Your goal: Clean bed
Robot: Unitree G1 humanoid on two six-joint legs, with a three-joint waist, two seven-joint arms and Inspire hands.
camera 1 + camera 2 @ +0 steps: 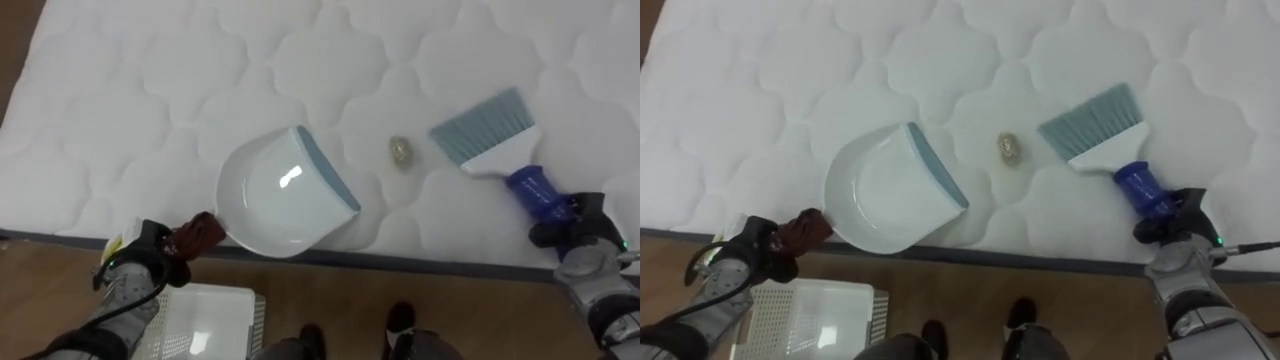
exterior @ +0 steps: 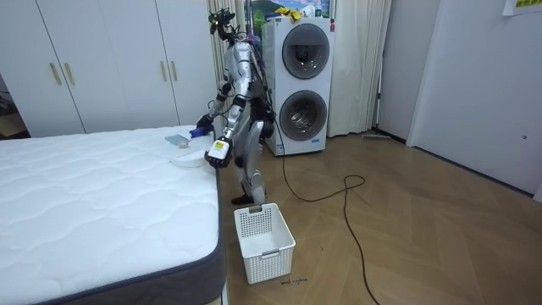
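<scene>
– Looking down, left eye: is the crumb (image 1: pixel 402 151) swept yet?
– No. It lies on the bed (image 1: pixel 120 80) between pan (image 1: pixel 285 190) and brush (image 1: pixel 490 135). The left hand (image 1: pixel 150 255) grips the pan's handle, the right hand (image 1: pixel 580 228) the brush's.
– Room view?
– Robot stands at the bed's edge, basket (image 2: pixel 273 261) by its feet.
– Right eye?
– Same; sweeping and dumping look left to do.
</scene>
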